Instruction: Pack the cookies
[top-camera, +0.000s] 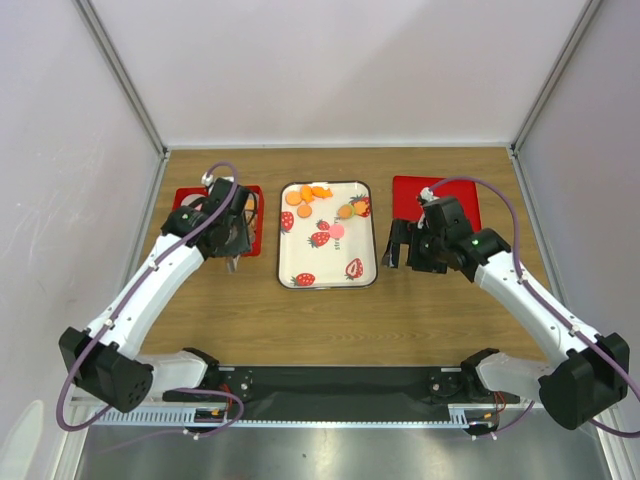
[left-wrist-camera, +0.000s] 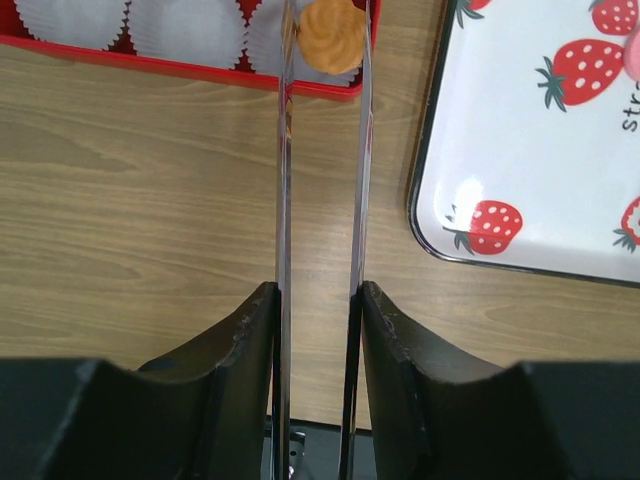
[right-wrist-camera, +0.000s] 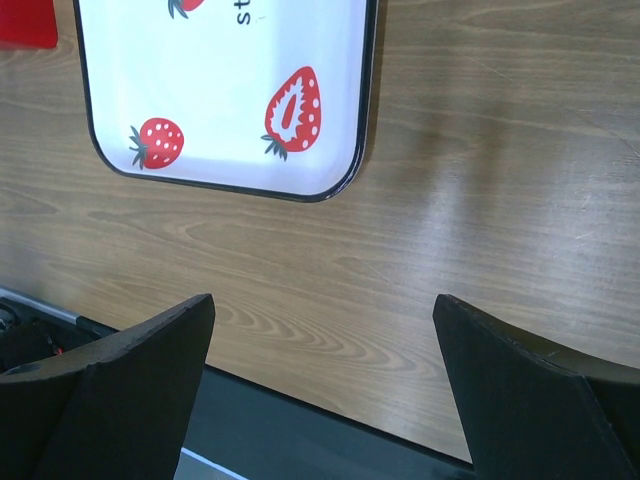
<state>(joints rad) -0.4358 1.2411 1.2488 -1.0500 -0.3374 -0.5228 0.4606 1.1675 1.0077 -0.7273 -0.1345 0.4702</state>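
Left tool (left-wrist-camera: 326, 15): its two long thin blades are drawn in partway, pinching an orange cookie (left-wrist-camera: 333, 38) by the edges at their tips.
Held cookie: it's at the near right corner of the red box (left-wrist-camera: 150, 60), over the pale pleated cup there; I can't tell whether it touches anything.
Right tool (right-wrist-camera: 322, 305): its fingers are spread as wide as they go, with nothing between them, over bare table (top-camera: 400, 320) just right of the tray.
Tray (top-camera: 300, 262): white with strawberry print, sitting between the two arms.
Other cookies (top-camera: 305, 196): mostly orange, clustered at the tray's far end, with a pink one (top-camera: 337, 230) nearer the middle.
Red panel (top-camera: 410, 190): flat on the table just beyond the right tool.
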